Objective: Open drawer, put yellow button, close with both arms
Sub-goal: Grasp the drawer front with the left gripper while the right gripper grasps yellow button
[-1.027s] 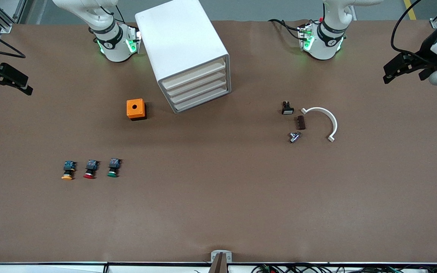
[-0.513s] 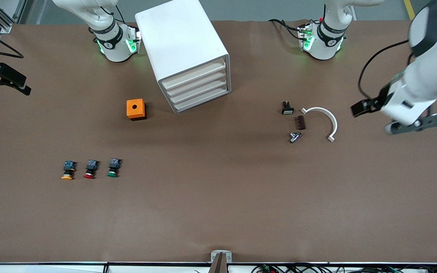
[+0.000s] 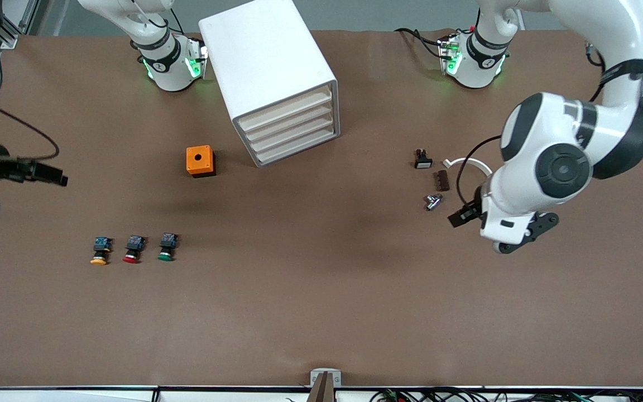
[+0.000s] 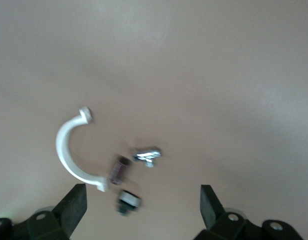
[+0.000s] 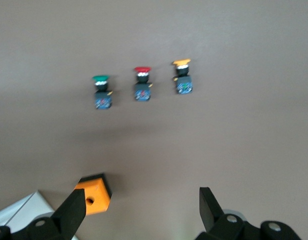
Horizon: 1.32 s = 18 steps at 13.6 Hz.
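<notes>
The white cabinet [image 3: 265, 56] stands between the two arm bases, and its top drawer [image 3: 288, 109] is shut like the three below it. The yellow button [image 3: 100, 252] lies in a row with a red one [image 3: 133, 249] and a green one [image 3: 167, 247] toward the right arm's end; it also shows in the right wrist view [image 5: 182, 75]. My right gripper [image 3: 48, 176] is up in the air at that end, open and empty [image 5: 139, 212]. My left gripper [image 3: 462, 215] hangs over the table beside a small metal part [image 3: 433, 201], open and empty [image 4: 142, 212].
An orange box [image 3: 200, 161] with a hole sits beside the cabinet. Toward the left arm's end lie a white curved bracket [image 3: 458, 162], a brown piece [image 3: 442, 180] and a white-capped switch [image 3: 422, 159]. The left arm's big joint covers part of the bracket.
The left arm has swung in from its table end to over the small parts. The right gripper has moved down the view, closer to the button row.
</notes>
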{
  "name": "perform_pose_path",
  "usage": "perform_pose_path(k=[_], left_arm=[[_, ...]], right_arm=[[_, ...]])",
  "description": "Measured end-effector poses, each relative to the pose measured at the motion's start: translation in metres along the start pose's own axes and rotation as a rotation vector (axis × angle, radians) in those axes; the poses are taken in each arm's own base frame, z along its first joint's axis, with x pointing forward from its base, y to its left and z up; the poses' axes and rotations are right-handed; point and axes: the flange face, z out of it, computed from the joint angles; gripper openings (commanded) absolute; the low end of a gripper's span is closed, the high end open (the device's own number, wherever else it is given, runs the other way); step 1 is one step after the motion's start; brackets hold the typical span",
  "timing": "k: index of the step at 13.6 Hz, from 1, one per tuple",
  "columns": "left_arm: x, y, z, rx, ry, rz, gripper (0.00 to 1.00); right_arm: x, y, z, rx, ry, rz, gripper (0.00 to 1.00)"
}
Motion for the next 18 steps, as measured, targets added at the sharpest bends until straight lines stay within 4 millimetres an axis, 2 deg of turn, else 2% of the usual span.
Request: perform_pose_path(k=[4,7,9,12,14,15,18], left_arm=[[-0.06,0.071,0.052,-0.022,-0.11,-0.414,1.0],[-0.1,0.104,0.091,0.01,-0.275,-0.639,1.0],[-0.124,0.118,0.106,0.062,-0.371,-0.811,1.0],[-0.163,0.131,0.108,0.146,-0.489,-1.027,1.0],[-0.197,0.139,0.109,0.228,-0.534,-1.136,1.0],[-0.212,0.141,0.11,0.278,-0.549,-1.194,0.96],[-0.244,0.141,0.122,0.448,-0.6,-1.249,0.74]], right_arm=[[0.032,0.017,0.054,-0.004,0.072,0.025,1.0],[0.044,0.021,0.127,-0.01,0.149,0.031,1.0],[0.049,0.023,0.18,-0.017,0.188,0.033,1.0],[0.058,0.027,0.242,-0.028,0.211,0.038,1.0],[0.064,0.037,0.27,-0.035,0.223,0.05,1.0],[0.066,0.043,0.28,-0.038,0.23,0.05,1.0],[0.068,0.063,0.301,-0.047,0.245,0.044,1.0]])
